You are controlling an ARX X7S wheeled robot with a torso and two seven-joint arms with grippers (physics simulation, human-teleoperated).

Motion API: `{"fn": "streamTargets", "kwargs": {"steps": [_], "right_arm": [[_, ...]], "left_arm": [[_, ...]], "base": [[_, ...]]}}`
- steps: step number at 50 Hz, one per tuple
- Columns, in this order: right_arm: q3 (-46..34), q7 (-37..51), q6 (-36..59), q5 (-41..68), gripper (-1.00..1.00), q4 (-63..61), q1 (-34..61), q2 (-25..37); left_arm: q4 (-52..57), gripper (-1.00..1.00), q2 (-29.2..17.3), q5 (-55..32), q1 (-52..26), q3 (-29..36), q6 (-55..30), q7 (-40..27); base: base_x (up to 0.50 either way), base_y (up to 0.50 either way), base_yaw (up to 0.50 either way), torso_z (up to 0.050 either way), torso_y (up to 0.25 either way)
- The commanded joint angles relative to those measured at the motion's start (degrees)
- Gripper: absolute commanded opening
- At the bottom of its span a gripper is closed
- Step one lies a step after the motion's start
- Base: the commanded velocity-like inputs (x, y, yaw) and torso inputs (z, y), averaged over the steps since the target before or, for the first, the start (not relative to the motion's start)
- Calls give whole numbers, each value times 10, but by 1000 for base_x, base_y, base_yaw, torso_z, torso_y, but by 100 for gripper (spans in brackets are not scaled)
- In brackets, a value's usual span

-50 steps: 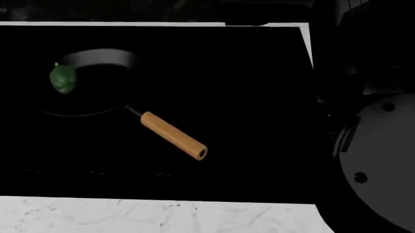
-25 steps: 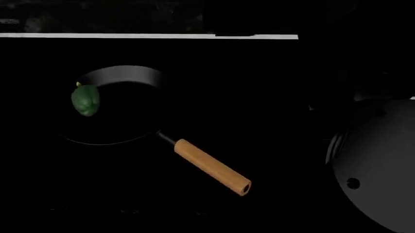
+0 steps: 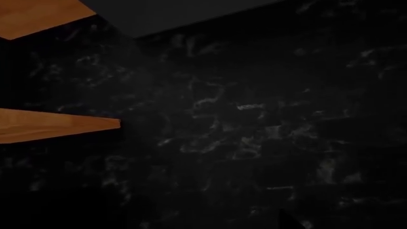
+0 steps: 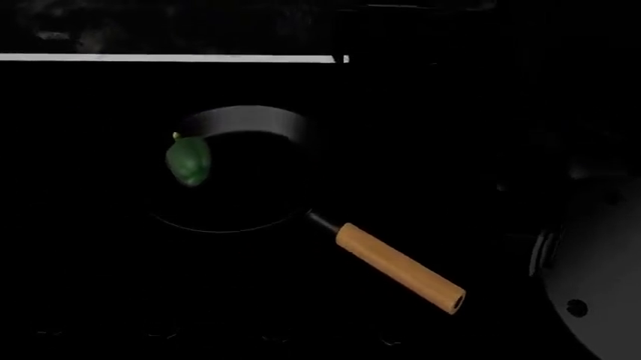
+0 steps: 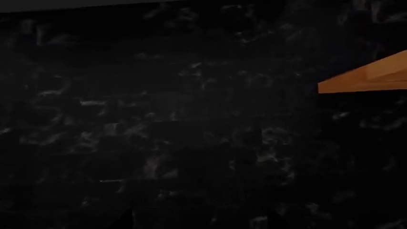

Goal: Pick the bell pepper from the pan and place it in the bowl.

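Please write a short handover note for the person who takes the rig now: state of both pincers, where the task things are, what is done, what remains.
Pincers: both left and right are open, fingertips just showing at the bottom edge of their wrist views; both wrist cameras otherwise see only a dark marbled wall and orange-brown wooden boards.
Bell pepper: lies in the pan, at its left edge in the head view, untouched.
Pan: on the dark cooktop, wooden handle pointing toward the robot and to its right.
Bowl: not visible in any view; locate it first.
Done: nothing yet.
Left: bring an arm over the pan, grasp the pepper, carry it to the bowl, release.
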Motion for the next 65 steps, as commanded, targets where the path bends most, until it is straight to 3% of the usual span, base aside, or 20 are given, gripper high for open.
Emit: {"fn": "streamTargets", "kwargs": {"steps": [1, 14, 26, 32, 65], "right_arm": [[11, -1, -12, 8, 100, -7, -15, 12], [11, -16, -19, -1, 100, -7, -29, 14], [16, -11, -19, 11, 100, -16, -29, 21], [14, 6, -10, 26, 100, -24, -21, 25], [-12, 12, 27, 70, 100, 6, -6, 19]], "left_arm": [[0, 100, 4, 2, -2, 7, -3, -1], [3, 100, 9, -11, 5, 6, 2, -11], [34, 100, 12, -64, 11, -21, 7, -27], [44, 100, 1, -53, 7, -5, -12, -23], [42, 100, 1, -74, 22, -12, -4, -37]], "base": [[312, 0, 0, 0, 0], [303, 0, 0, 0, 0], [18, 0, 0, 0, 1], [0, 0, 0, 0, 0], [0, 0, 0, 0, -110]]}}
